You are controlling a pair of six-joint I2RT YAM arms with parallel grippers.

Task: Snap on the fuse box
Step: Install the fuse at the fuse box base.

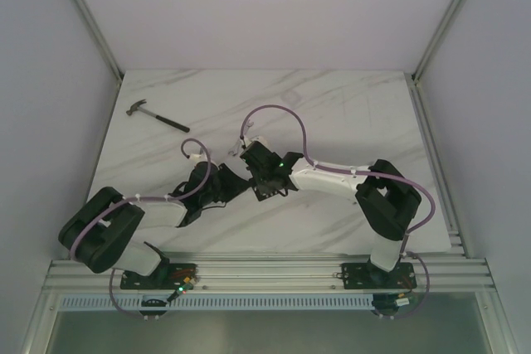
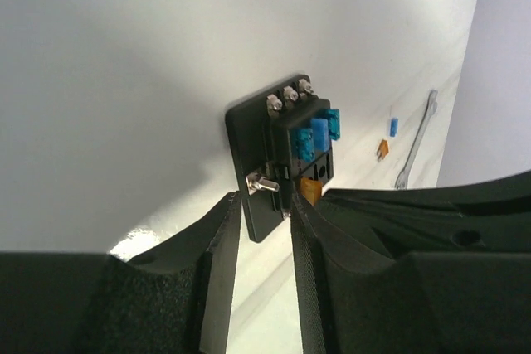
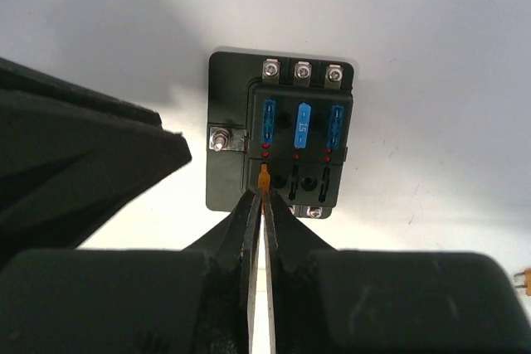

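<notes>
The black fuse box (image 3: pixel 282 143) lies on the white marble table, with three blue fuses (image 3: pixel 302 124) in its upper row. In the top view both grippers hide it. My right gripper (image 3: pixel 263 196) is shut on an amber fuse (image 3: pixel 264 178), whose tip is in the lower-left slot. My left gripper (image 2: pixel 264 209) is just short of the fuse box (image 2: pixel 257 172). Neither finger touches the box yet. In the top view the left gripper (image 1: pixel 236 181) and right gripper (image 1: pixel 264 173) meet at mid-table.
A metal wrench (image 2: pixel 417 138) lies beyond the box; a hammer shows at the table's far left in the top view (image 1: pixel 158 116). A loose blue fuse (image 2: pixel 393 127) and a loose amber fuse (image 2: pixel 382 149) lie beside the wrench. Another amber fuse (image 3: pixel 524 281) lies at the right.
</notes>
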